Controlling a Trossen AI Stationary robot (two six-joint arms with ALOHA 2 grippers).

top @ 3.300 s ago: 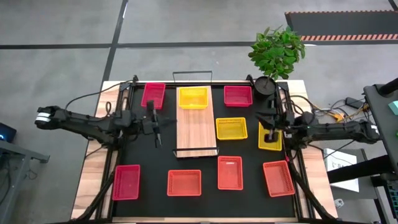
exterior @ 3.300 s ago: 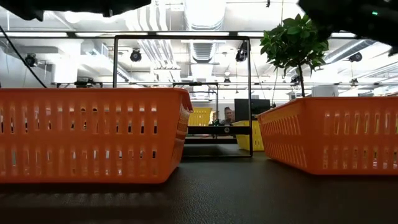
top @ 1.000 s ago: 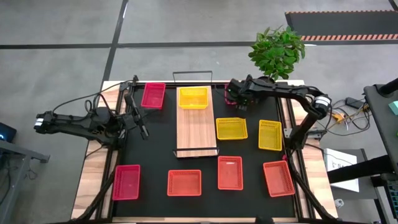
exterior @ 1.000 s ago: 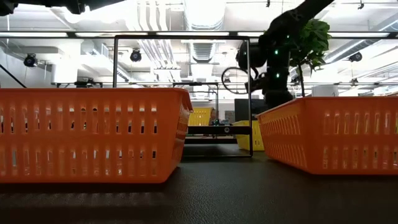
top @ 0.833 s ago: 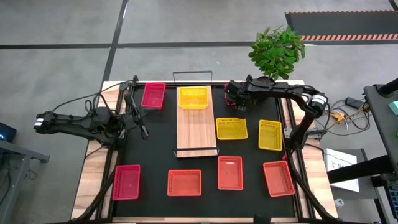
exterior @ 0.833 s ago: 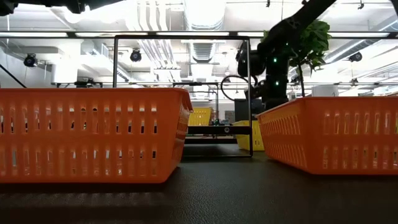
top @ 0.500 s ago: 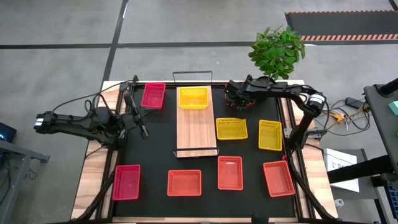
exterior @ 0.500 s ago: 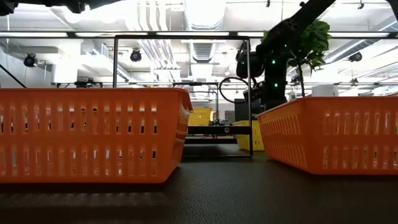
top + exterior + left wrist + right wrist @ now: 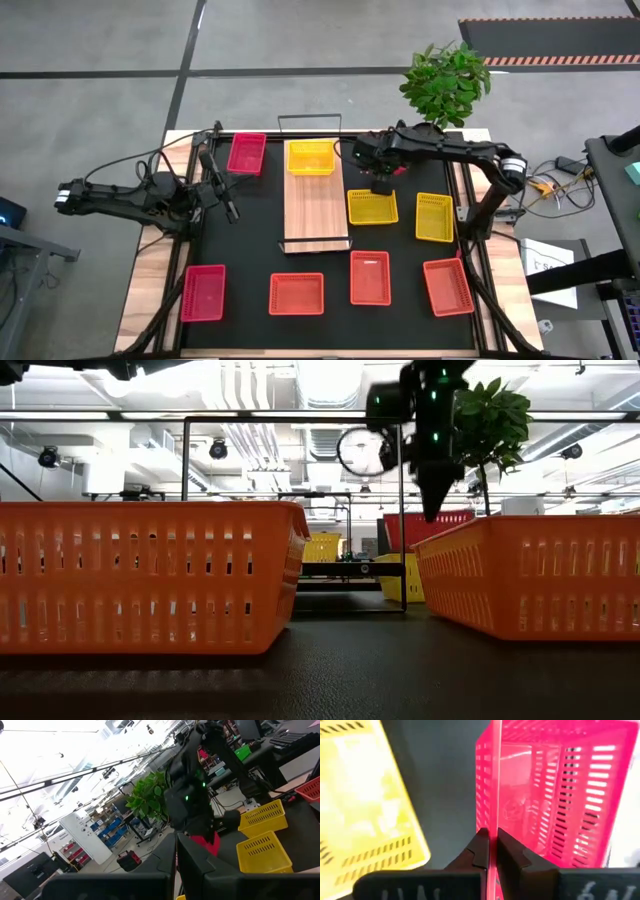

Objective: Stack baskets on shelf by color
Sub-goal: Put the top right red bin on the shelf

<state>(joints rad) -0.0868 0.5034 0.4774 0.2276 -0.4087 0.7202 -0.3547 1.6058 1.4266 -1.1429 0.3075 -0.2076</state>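
Note:
My right gripper hangs over the mat between the shelf and a yellow basket, fingers pointing down, shut on a pink basket. In the low view that basket hangs under the right gripper. The shelf, a light-wood plank with wire rails at both short ends, carries one yellow basket on its far end. My left gripper waits, shut, over the mat's left part, near another pink basket. My right gripper pinches one side wall of the pink basket at its rim, one finger inside the basket and one outside. The fingers come from above, pointing down. The basket hangs tipped below them; the orange basket in front hides its lower part in the low view.
On the black mat lie two yellow baskets right of the shelf, a red one near left, and three orange ones along the near edge. A potted plant stands at the far right corner.
My right gripper has risen from the mat's far right and moved left and nearer, toward the shelf. The pink basket has come up off the mat with it and tipped from lying flat to hanging below the fingers. The left arm has kept still.

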